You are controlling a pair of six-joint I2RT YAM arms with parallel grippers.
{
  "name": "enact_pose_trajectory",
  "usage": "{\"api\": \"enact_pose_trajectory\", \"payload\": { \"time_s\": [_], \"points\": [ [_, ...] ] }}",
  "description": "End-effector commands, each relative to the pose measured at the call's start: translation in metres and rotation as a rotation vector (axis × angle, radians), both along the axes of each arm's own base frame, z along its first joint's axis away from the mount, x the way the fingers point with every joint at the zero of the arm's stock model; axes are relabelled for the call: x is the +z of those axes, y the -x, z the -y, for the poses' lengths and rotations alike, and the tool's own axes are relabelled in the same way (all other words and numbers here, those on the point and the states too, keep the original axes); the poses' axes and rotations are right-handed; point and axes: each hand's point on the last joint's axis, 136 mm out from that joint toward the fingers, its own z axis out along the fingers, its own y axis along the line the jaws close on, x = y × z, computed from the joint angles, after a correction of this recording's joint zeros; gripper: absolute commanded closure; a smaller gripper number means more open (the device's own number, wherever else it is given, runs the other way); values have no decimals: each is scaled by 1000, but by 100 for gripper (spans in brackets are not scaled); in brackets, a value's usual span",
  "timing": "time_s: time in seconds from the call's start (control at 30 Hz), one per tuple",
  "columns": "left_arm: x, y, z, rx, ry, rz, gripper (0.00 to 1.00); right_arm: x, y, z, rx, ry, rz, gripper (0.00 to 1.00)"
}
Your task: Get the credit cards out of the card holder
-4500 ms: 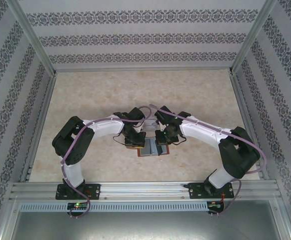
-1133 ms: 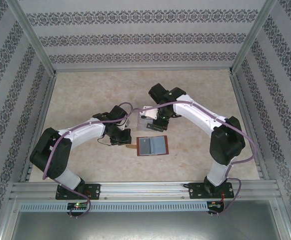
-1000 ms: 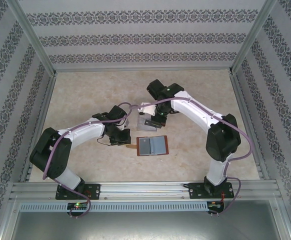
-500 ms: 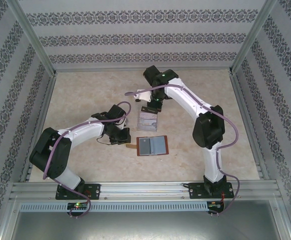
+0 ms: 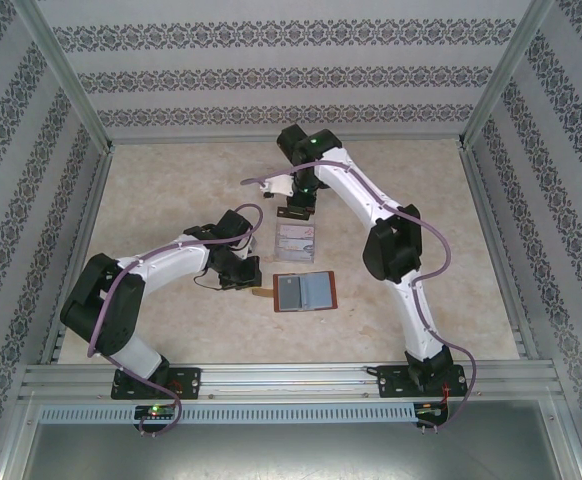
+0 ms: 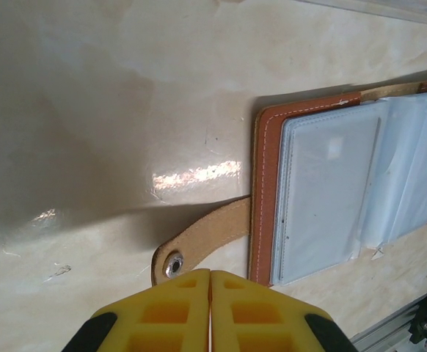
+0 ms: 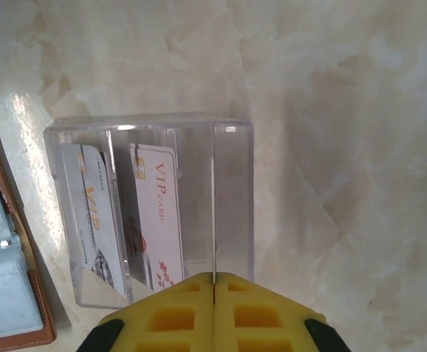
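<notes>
One card holder [image 6: 263, 198], reddish-brown leather, is lying open and flat on the bench [image 6: 89, 110] just ahead and to the right of the left claw [image 6: 210, 275], with its bluish-grey sleeves [image 6: 331, 183] facing up. Its tan tab strap [image 6: 206, 233] is reaching toward the claw's tips, with the snap stud [image 6: 174, 264] just ahead-left of them; whether they touch cannot be told. The left claw's yellow fingers are pressing together and gripping nothing. Two credit cards [image 7: 155, 213], pale with VIP print, are standing in a clear tray [image 7: 232, 183], ahead and left of the right claw [image 7: 213, 279]. The right claw's fingers are pinching a thin dark card, with its tips sitting over the tray's near edge. The tray is resting just beside the holder.
</notes>
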Motion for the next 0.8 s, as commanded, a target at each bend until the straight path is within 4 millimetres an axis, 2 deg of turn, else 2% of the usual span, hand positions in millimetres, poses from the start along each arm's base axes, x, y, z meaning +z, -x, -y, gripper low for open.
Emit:
{"api": "enact_pose_trajectory", "payload": {
  "time_s": [0.0, 0.37, 0.47, 0.6, 0.77],
  "points": [
    [-4, 2, -5, 17, -12, -32, 92, -7, 7, 10, 18, 31, -54, 100],
    [-6, -1, -3, 12, -18, -42, 92, -28, 12, 9, 19, 29, -131, 100],
    [-7, -2, -3, 13, -19, -44, 92, -30, 12, 10, 19, 30, -137, 95],
    [-9, -2, -3, 11, -21, -50, 92, -31, 3, 13, 3, 42, -104, 88],
    [-8, -4, -2, 9, -21, -49, 92, -25, -9, 19, -21, 54, -50, 84]
  ]
}}
